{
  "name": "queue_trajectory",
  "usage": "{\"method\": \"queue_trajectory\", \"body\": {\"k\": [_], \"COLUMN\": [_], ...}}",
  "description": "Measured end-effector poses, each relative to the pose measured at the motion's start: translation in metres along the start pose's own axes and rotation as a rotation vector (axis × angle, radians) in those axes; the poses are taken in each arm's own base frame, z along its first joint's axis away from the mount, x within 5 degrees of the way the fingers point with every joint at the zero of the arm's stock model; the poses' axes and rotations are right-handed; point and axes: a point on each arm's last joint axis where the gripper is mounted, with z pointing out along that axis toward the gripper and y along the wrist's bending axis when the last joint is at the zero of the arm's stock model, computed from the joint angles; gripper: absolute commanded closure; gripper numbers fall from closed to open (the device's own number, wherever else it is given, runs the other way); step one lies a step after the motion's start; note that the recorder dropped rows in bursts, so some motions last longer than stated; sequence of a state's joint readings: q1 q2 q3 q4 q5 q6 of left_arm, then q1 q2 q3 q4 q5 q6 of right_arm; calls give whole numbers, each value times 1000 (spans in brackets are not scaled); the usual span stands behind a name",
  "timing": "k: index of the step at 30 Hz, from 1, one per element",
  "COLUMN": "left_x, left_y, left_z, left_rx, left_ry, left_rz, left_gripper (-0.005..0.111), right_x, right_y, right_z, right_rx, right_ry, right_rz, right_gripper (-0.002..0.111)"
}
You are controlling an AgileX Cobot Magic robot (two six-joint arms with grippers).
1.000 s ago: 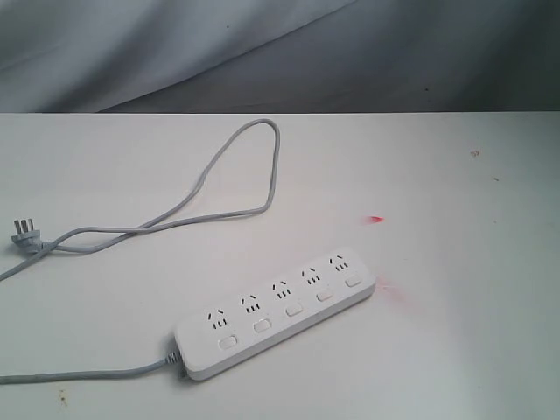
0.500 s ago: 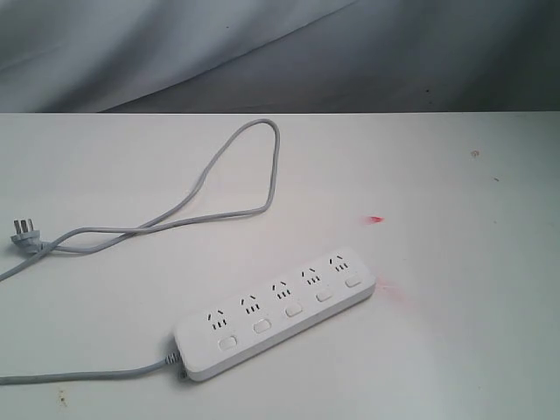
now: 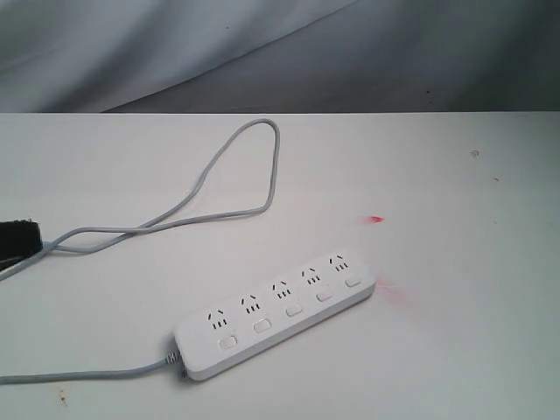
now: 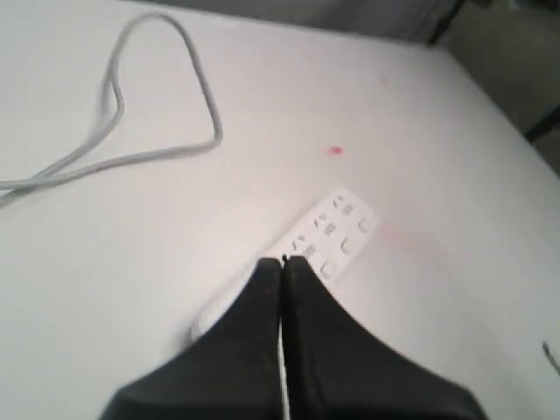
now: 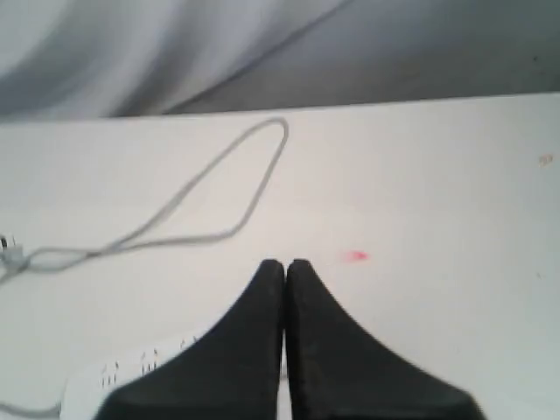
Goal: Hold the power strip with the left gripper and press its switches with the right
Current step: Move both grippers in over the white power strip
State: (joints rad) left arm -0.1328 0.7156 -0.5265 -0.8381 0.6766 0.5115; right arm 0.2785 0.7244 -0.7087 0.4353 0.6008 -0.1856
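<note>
Changed: a black part of the left gripper (image 3: 15, 238) has come in at the edge of the exterior view, over the spot where the plug lay a second ago. The power strip has not shifted.
Exterior, strip: the power strip (image 3: 276, 317) lies flat on the bench (image 3: 455, 350), well apart from those jaws and untouched.
Exterior, switches: the five switches (image 3: 293, 309) face up in a row.
Exterior, cable: a strand of the grey cable (image 3: 206, 179) runs out from just beside the jaws into a loop.
Left wrist, jaws: pressed together, pinching nothing.
Left wrist, strip: it lies just beyond the jaw tips, its near end hidden behind them.
Right wrist, jaws: the right gripper (image 5: 284, 264) has its jaws pressed together, empty.
Right wrist, strip: it is partly hidden behind the jaws.
Right wrist, mark: a red mark (image 5: 354, 255) sits near the tips.
</note>
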Motion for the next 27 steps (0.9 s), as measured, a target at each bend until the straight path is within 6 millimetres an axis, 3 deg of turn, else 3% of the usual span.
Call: {"method": "queue_trajectory", "body": {"k": [1,6,11,14,17,21,27], "left_x": [-7,-7,1,5,11,15,27], "left_y": [6,21,19,14,1,-7,1], "left_z": [18,57,90,105,128,152,198], "left_rx": [5,27,48,42,62,85,105], "left_ry": [96,265,375,426,499,541,688], "left_rz": [35,39,115,232,481,613,616], "left_gripper": [107,107,107,107,107,107,107], "right_x": [-7,-12,-6,1,11,17,19], "right_y": [-1,-6,-9,-11,-13,-19,-23], "right_z": [16,60,105,131,165,190,215], "right_rx": [-9,-28,-44,-55,-68,-71,-85], "right_ry": [92,297,454,539,637,695,723], "right_rz": [-27,-44,-41,-67,-82,-93,-109], "right_gripper": [108,108,108,108,108,108,108]}}
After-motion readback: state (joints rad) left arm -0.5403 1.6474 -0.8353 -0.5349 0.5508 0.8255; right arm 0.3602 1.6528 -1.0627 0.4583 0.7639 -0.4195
